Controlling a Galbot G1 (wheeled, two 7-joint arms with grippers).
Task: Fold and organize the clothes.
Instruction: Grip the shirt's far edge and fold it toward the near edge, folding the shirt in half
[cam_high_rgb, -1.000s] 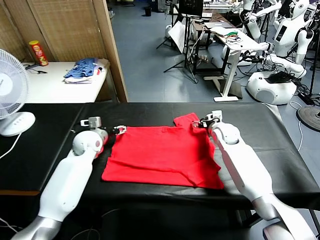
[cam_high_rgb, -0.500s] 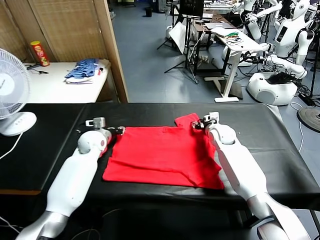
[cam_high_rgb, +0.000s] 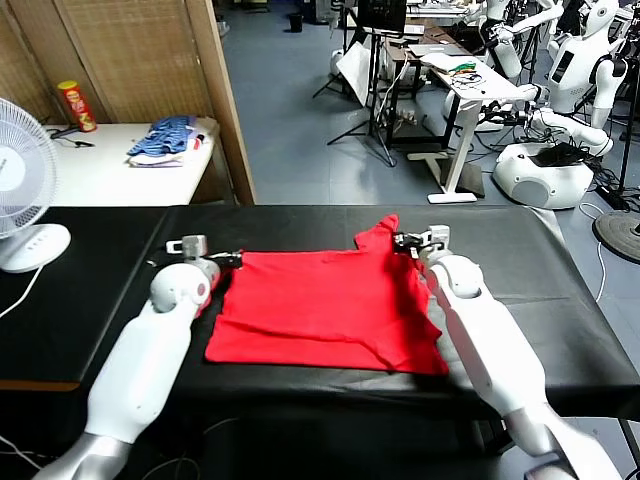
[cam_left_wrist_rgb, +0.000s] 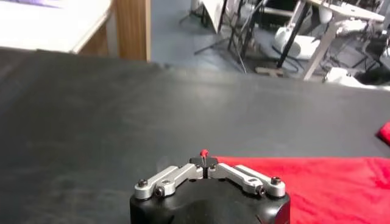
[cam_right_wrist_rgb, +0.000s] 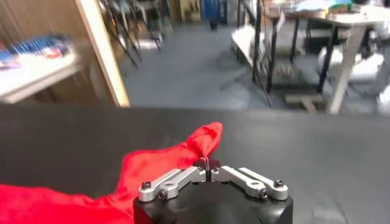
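A: Changed just now?

B: Yes. A second ago, both sets of fingers wide apart. Now both pinched tight. Left gripper (cam_high_rgb: 236, 257) clamped on the far left corner of the red T-shirt (cam_high_rgb: 320, 305), at about 10 o'clock on the cloth. A tiny red bit poking out between its closed fingers in the left wrist view (cam_left_wrist_rgb: 204, 153).

A: And the other one?

B: Right gripper (cam_high_rgb: 400, 241) clenched on the far right part of the shirt, near the sleeve, about 1 o'clock. Cloth there pulled up into a small peak (cam_right_wrist_rgb: 204, 137), higher than half a second ago.

A: Meaning for the job?

B: Probably the grab step finished and the lift starting. Next, most likely, pulling the far edge toward 6 o'clock to make the first fold. Nothing folded yet, though. Most of the shirt flat in the middle of the black table (cam_high_rgb: 560, 290).

A: Anything to go wrong?

B: Maybe. Thin pinch on the left, so a slip possible.

A: Any words or labels to read?

B: None on the shirt from here. No picture or neck tag showing. Away at 10 o'clock, a red and yellow can (cam_high_rgb: 77, 105) on the white table (cam_high_rgb: 100, 175), writing too small to read. Next to it a blue and white pile of cloth (cam_high_rgb: 165, 140). Also a white fan (cam_high_rgb: 22, 185) at 9 o'clock, no name showing.
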